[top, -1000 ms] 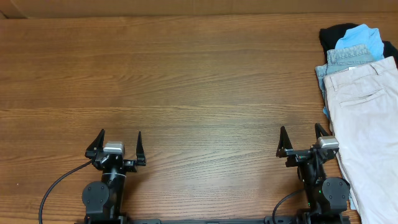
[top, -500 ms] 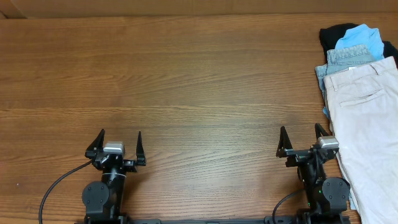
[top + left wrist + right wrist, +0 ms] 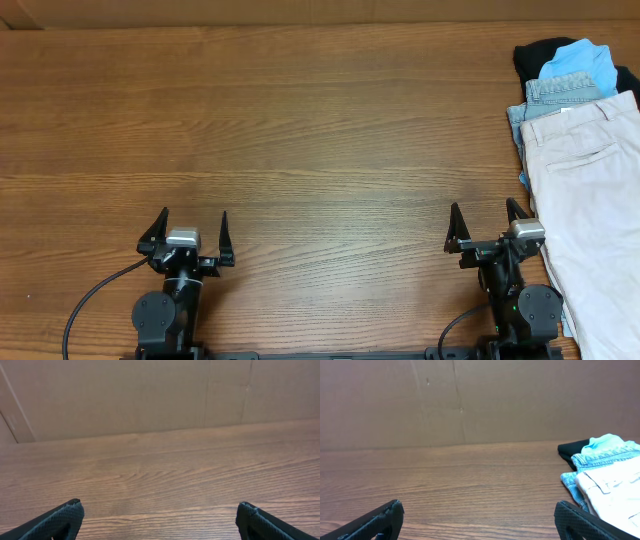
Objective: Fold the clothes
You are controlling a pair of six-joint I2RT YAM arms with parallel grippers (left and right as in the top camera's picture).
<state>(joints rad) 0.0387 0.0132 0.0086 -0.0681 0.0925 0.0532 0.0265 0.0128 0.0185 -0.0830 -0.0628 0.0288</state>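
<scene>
Pale beige shorts [image 3: 590, 200] lie flat on top of a pile at the table's right edge, with the waistband and a welt pocket toward the far side. Under them lie light-blue denim shorts [image 3: 560, 92], a sky-blue garment [image 3: 582, 58] and a black garment [image 3: 532, 55]. The pile also shows in the right wrist view, with the beige shorts [image 3: 615, 485] at the right. My left gripper [image 3: 191, 231] is open and empty at the front left. My right gripper [image 3: 484, 223] is open and empty, just left of the beige shorts.
The wooden table [image 3: 300, 150] runs wide to the left of the pile. A brown cardboard wall [image 3: 470, 400] stands along the table's far edge. A black cable [image 3: 90, 305] trails from the left arm's base.
</scene>
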